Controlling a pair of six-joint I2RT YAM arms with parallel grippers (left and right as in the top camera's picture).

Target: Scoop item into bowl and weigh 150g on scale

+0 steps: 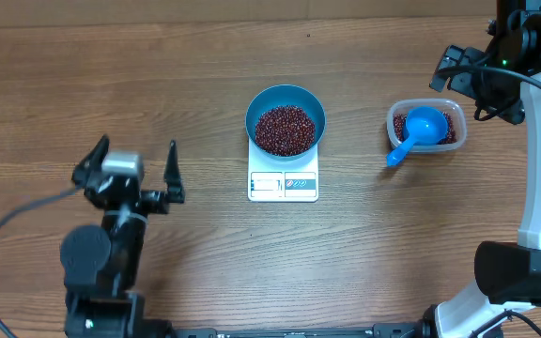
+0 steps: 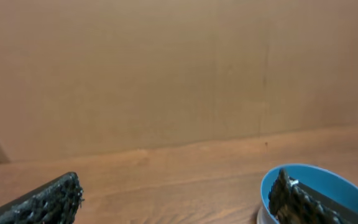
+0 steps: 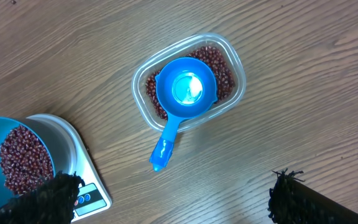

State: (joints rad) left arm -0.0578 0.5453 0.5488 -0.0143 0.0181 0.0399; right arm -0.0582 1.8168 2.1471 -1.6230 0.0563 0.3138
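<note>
Wood-grain table (image 1: 393, 263), left gripper (image 1: 137, 143) and right gripper (image 3: 176, 186) wide open, empty. Loose red-brown beans (image 1: 285, 130) sit in the deep blue bowl (image 1: 285, 88) on the white square scale (image 1: 283, 185) between them. They look spill-prone, so grab the stiff blue plastic scoop (image 1: 423, 125) by its handle (image 1: 398, 156).
</note>
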